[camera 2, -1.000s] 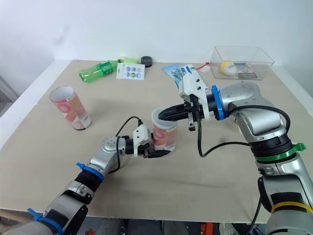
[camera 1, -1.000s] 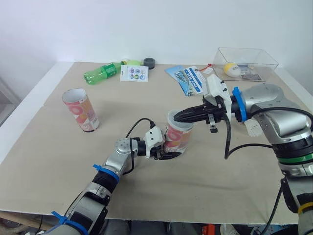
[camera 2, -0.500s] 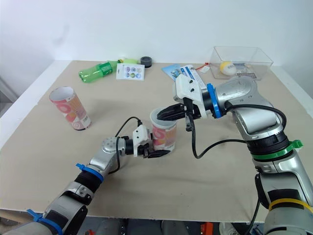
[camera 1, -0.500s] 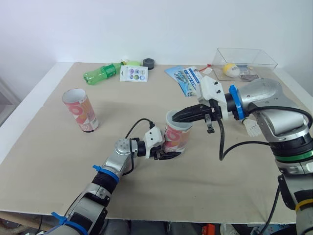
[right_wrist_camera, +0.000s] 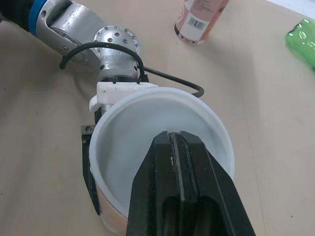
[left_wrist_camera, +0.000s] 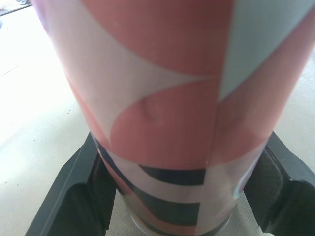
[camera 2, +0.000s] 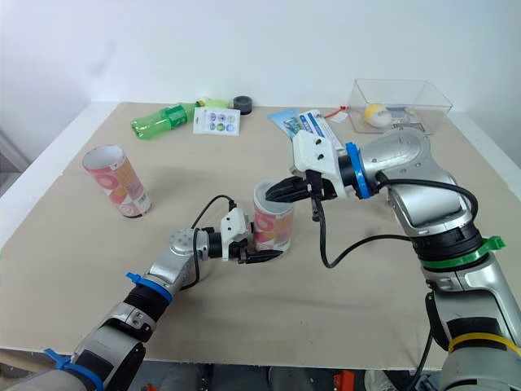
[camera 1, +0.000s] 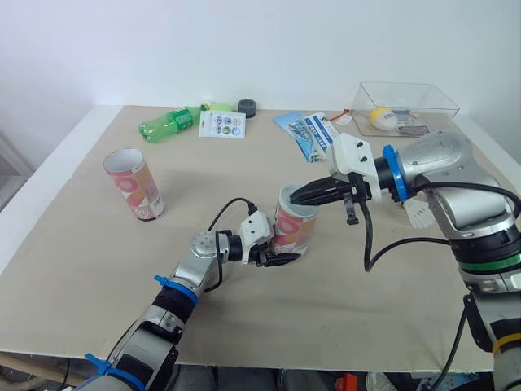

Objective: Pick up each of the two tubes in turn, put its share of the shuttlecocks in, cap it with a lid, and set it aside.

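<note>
While filling the tube in hand, judged the current step and early in the task, note as follows.

Table (camera 1: 98,269): wide beige top.

Clear box (camera 1: 444,110): far right corner, yellow round item inside.

Tube (camera 1: 295,232), pink-patterned: upright near table middle, mouth open, interior white, bottom hidden.

Second tube (camera 1: 134,183): upright, well apart at left, untouched.

Left gripper (camera 1: 281,251): clamped low on the near tube's wall, one finger each side.

Right gripper (right_wrist_camera: 173,140): fingers pressed flat together, nothing seen between them, tips poised at the held tube's mouth.

Shuttlecock (camera 1: 420,214): white, on table behind right forearm.

Black round item (camera 1: 247,104), possibly a lid: far edge, near green bottle (camera 1: 169,122).

Handling, as judgement:
- Hold left grip firm and tube vertical.
- Draw right tips straight up clear of rim to avoid tipping.
- Take shuttlecock by the feathers, centre cork over mouth, then release.
</note>
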Available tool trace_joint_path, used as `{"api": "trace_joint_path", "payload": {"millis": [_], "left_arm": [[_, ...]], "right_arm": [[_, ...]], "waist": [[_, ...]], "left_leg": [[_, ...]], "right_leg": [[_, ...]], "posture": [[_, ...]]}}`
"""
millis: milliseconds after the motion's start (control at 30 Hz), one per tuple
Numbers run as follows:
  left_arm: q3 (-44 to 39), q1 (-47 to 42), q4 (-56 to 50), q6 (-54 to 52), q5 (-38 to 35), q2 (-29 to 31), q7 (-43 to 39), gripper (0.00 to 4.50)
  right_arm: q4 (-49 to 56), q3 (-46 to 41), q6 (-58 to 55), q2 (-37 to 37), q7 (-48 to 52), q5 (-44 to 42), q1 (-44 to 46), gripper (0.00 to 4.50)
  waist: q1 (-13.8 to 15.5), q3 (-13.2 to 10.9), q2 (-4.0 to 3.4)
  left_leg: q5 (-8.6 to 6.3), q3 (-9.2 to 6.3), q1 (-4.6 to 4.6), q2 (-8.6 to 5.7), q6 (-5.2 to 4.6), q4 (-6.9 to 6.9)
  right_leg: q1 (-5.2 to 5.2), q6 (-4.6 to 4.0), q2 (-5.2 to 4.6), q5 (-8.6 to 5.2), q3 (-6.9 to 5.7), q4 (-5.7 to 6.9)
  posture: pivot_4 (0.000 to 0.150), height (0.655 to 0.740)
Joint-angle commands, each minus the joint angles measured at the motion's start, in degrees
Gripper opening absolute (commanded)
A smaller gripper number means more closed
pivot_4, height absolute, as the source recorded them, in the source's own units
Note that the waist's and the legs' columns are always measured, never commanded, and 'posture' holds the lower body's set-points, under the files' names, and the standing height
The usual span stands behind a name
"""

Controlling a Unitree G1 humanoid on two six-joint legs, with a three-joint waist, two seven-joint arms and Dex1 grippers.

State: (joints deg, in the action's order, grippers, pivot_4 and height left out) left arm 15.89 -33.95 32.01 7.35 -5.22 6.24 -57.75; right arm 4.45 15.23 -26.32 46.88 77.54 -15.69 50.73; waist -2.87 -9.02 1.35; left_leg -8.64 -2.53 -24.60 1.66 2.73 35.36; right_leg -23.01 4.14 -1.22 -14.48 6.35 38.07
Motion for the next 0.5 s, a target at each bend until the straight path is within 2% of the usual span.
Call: {"api": "trace_joint_path", "payload": {"millis": [33,500], "left_arm": [[0.64,1.62,1.73,-1.93,1.4,1.36,0.12,3.04],[0.52,1.41,2.34,-1.75,1.49,1.1,0.33,3.04]], "right_arm": [[-0.32,4.02,-0.18,0.81,2.04,3.28,-1.71,0.1],[-1.53,5.41,1.21,-3.05,2.61,5.76,-0.65,0.1]], "waist": [[0.0,0.06,0.06],[-0.06,0.19,0.17]], "left_leg": [[-0.01,0.0,0.03,0.0,0.02,-0.01],[-0.05,0.02,0.13,0.01,0.08,-0.06]], "right_leg": [[-0.01,-0.01,0.0,-0.01,0.0,-0.01],[0.0,-0.04,-0.02,-0.05,-0.01,-0.03]], "posture": [[0.15,0.74],[0.15,0.74]]}}
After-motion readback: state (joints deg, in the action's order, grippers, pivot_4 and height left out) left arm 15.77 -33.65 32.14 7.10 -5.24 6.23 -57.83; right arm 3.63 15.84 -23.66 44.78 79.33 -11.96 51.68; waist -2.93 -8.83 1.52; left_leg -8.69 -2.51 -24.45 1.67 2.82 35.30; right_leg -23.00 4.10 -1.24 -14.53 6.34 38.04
